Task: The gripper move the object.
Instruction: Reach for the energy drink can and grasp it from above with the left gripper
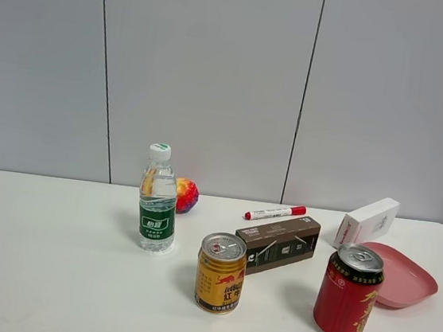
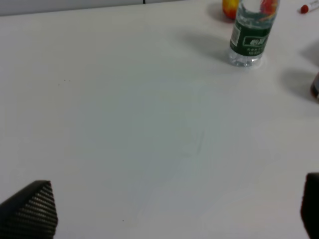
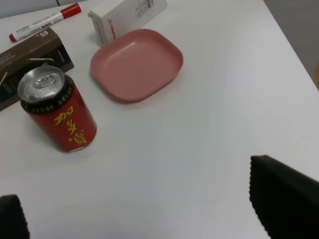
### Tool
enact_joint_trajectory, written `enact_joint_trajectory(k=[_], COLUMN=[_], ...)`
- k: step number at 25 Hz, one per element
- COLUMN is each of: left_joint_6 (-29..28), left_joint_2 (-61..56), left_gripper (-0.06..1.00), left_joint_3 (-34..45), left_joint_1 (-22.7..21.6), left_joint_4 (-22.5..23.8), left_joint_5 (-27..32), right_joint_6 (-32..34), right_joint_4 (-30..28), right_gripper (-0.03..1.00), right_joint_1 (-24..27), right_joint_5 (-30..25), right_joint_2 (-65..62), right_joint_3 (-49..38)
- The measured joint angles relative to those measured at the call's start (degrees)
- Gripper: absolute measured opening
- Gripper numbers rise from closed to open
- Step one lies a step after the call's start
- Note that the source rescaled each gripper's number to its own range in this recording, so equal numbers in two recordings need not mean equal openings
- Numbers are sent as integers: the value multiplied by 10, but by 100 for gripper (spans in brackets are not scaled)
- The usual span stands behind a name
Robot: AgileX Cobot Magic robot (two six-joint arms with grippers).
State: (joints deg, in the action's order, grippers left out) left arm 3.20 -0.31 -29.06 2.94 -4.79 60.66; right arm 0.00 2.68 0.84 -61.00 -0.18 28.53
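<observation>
The short gold-yellow can [image 1: 220, 272] with a red bull emblem and silver top stands upright at the front middle of the white table [image 1: 51, 259]. Neither arm shows in the exterior high view. In the left wrist view my left gripper [image 2: 169, 209] is open and empty over bare table, with one black fingertip [image 2: 30, 211] at each lower corner; the gold can is not clearly in this view. In the right wrist view my right gripper [image 3: 149, 209] is open and empty, with its fingertips [image 3: 286, 196] well away from the taller red can [image 3: 57, 112].
A water bottle [image 1: 157, 200] and a coloured ball [image 1: 186, 195] stand back left of the gold can. A brown box [image 1: 277, 244], a red marker [image 1: 274, 213], a white box [image 1: 367, 220], a pink plate [image 1: 405, 279] and the red can [image 1: 348, 292] lie to its right.
</observation>
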Motion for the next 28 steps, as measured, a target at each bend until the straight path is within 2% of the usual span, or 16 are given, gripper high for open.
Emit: enact_joint_trajectory(k=[9,13,16,19,22,25,28], left_joint_6=[1,31,103,214,318,391,437], left_joint_2=[0,10,41,97,182,274,380], left_gripper=[100,100,100,100,100,100,100], left_joint_3=[0,-6,-43,-106,-179,-251,-330], left_joint_1=[0,0,0,0,1,1,1], left_joint_4=[0,-16,-82,-179,-252,-294,-311], left_joint_5=[0,-1,-7,-9,-7,-6,-4], right_joint_6=[0,0,0,0,0,0,0], right_joint_4=[0,0,0,0,0,0,0], right_gripper=[100,100,100,100,100,100,100], right_joint_1=[0,0,0,0,0,0,0], right_joint_5=[0,0,0,0,0,0,0], right_joint_2=[0,0,0,0,0,0,0], right_joint_3=[0,0,0,0,0,0,0])
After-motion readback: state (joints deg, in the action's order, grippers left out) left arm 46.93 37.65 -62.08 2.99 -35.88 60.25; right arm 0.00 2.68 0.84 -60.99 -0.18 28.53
